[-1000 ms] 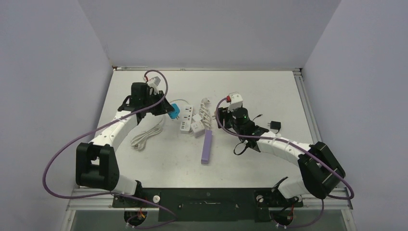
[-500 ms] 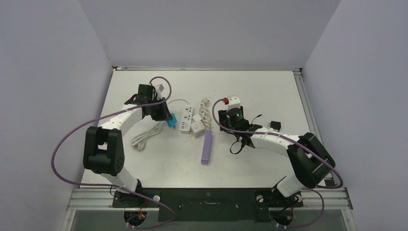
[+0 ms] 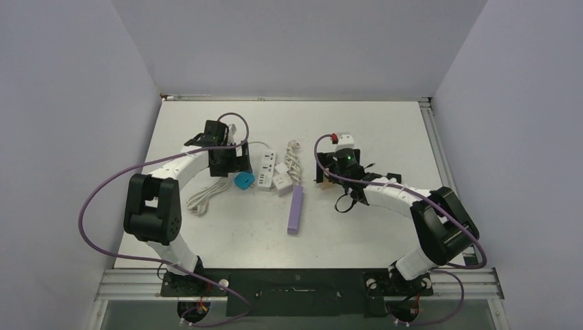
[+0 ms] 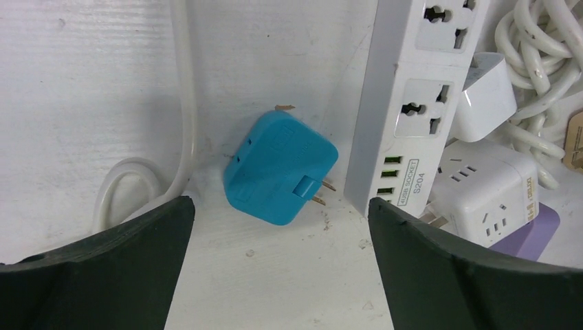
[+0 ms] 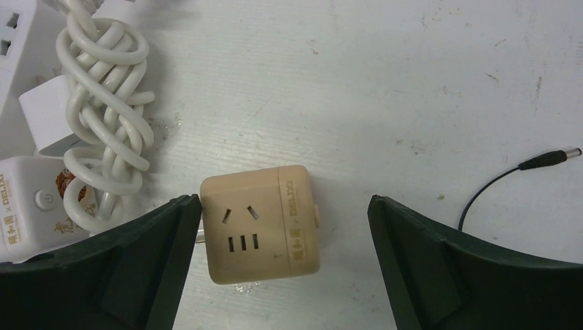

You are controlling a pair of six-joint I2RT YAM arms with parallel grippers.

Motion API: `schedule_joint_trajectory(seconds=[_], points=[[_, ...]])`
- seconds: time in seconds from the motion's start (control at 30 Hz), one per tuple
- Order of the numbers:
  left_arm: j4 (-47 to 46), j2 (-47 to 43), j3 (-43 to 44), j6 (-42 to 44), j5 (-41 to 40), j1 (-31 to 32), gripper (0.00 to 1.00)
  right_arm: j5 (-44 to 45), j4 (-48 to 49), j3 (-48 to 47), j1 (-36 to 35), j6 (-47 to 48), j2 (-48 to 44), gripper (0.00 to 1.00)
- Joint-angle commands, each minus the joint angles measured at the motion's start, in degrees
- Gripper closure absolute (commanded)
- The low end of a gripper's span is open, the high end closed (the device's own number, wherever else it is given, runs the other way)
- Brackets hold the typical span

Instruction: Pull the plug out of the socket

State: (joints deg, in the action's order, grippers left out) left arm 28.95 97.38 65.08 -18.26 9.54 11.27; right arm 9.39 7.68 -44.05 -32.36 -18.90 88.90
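The blue plug [image 4: 278, 168] lies loose on the table [image 3: 385, 137], its two prongs bare and pointing at the white power strip [image 4: 412, 103] without touching it. My left gripper [image 4: 280, 201] hangs open just above it, a finger on each side, holding nothing. In the top view the plug [image 3: 243, 181] sits left of the strip [image 3: 265, 170], under the left gripper [image 3: 234, 163]. A beige cube socket [image 5: 261, 223] rests on the table between the fingers of my open right gripper [image 5: 283, 199]; its left edge is close to the left finger [image 5: 137, 261].
A knotted white cable [image 5: 103, 103] and a white cube socket [image 4: 488, 192] lie beside the strip. A purple bar [image 3: 296, 210] lies nearer the front. A black adapter [image 3: 393, 179] and thin black lead [image 5: 550, 159] are to the right. A white cable loop [image 3: 206, 196] lies left.
Both grippers have opened. The left one let go of the blue plug, which now lies on the table; the right one released the beige cube socket.
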Motion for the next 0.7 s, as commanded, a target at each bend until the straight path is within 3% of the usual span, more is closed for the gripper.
schedule_joint_trajectory(seconds=[0.0,0.13,0.43,0.67], points=[[-1.05,-5.14,1.77,0.68,-4.35,0.03,0.00,-4.83,2.27,-0.63,3.45,-2.37,-4.05,0.00],[-5.08,-11.01,-0.72,0.77,-6.91,0.01,0.04,-6.78,1.55,0.41,7.69,-3.64,-8.23,0.10],[-20.71,-35.76,-11.98,-0.14,-25.78,2.20,0.04,-0.04,1.81,7.60,20.36,-4.61,-23.70,0.10],[-26.04,-49.49,-18.33,7.71,-38.93,9.47,0.04,8.53,9.29,15.34,20.62,0.35,-37.95,0.10]])
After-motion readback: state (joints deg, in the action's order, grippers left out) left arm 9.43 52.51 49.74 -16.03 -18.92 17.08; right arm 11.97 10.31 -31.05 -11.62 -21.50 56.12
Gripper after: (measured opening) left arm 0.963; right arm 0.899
